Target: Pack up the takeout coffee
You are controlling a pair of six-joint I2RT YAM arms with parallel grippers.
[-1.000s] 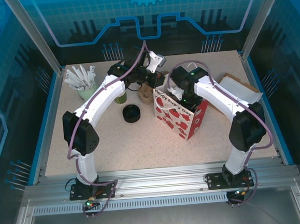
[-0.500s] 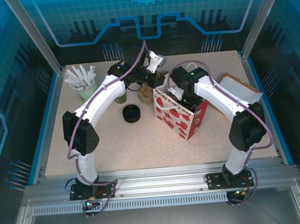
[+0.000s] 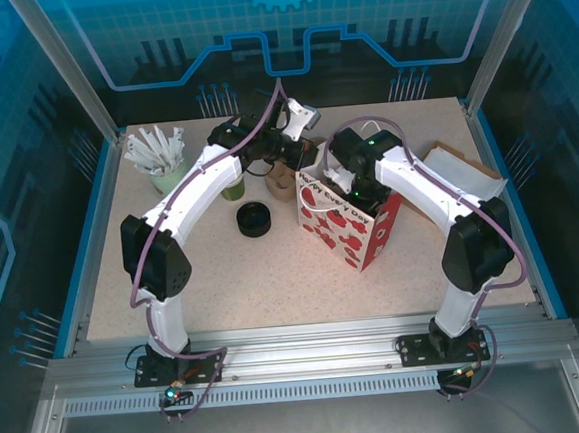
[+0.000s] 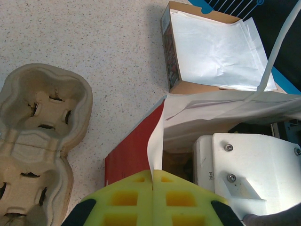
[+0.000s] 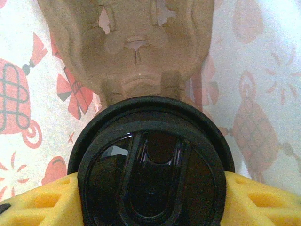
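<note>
In the right wrist view the takeout coffee point(image 5: 150, 174) shows from above as a round black lid; its cup body is hidden underneath. My right gripper point(image 5: 150, 200) is shut on it, a yellow finger point(image 5: 42, 202) on each side, inside the white paper bag with red prints point(image 3: 356, 231). Below the cup, at the bag's bottom, lies a brown pulp cup carrier point(image 5: 131, 47). My left gripper point(image 4: 153, 181) is shut on the bag's white top edge point(image 4: 157, 146) and holds the mouth apart. From above, the left gripper point(image 3: 303, 158) is at the bag's far-left rim and the right gripper point(image 3: 350, 185) reaches into the bag.
A stack of pulp carriers point(image 4: 37, 141) lies left of the bag. Black lids point(image 3: 255, 219) are piled at the table's middle. An olive cup point(image 3: 232, 187) and a green holder of white sticks point(image 3: 165, 161) stand at the back left. A cardboard box of white paper point(image 4: 211, 56) sits right of the bag.
</note>
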